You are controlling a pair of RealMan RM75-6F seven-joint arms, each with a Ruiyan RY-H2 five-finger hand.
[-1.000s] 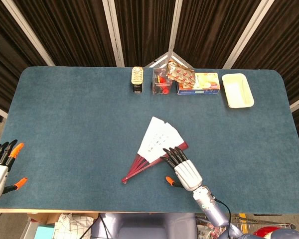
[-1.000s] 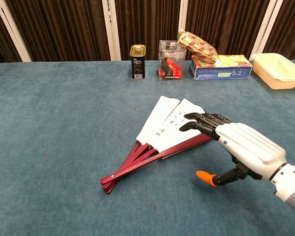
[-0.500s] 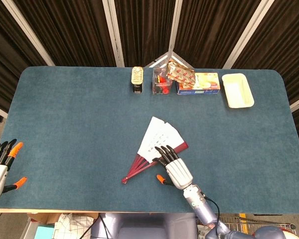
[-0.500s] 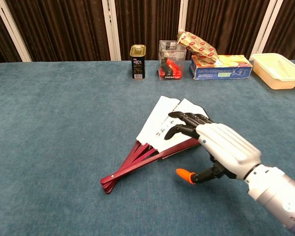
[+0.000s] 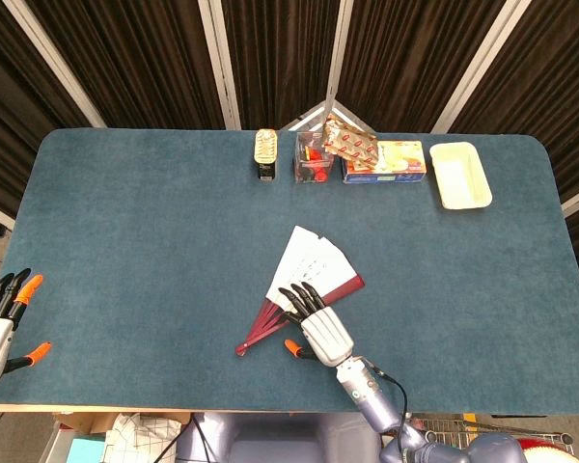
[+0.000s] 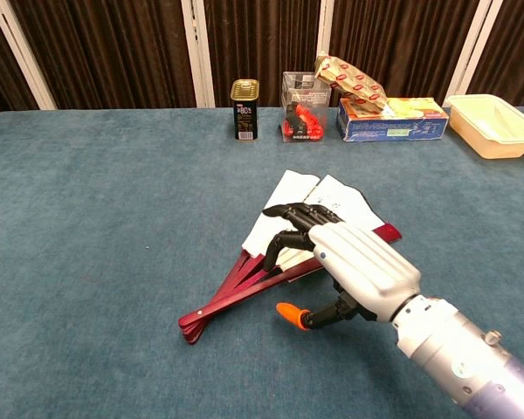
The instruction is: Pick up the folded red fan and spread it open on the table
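The red fan [image 5: 314, 273] [image 6: 319, 205] lies partly spread near the middle front of the table, white paper leaf pointing away and red ribs [image 6: 223, 301] converging toward the front left. My right hand [image 5: 319, 328] [image 6: 354, 266] hovers palm down over the fan's near right part, dark fingertips [image 6: 284, 225] spread over the leaf; whether they touch it is unclear. Its orange-tipped thumb sticks out to the left. My left hand [image 5: 0, 323] stays off the table's front left corner, fingers apart and holding nothing.
Along the far edge stand a dark tin can [image 5: 264, 154] [image 6: 245, 109], a clear box with red contents [image 5: 313, 160] [image 6: 302, 119], a snack bag on a flat carton [image 5: 381, 159] [image 6: 390, 118], and a cream tray [image 5: 460, 175] [image 6: 493, 125].
My right hand has slid left across the fan, from its right edge to over its ribs and leaf. The red outer rib on the right now shows. The left hand stayed put.
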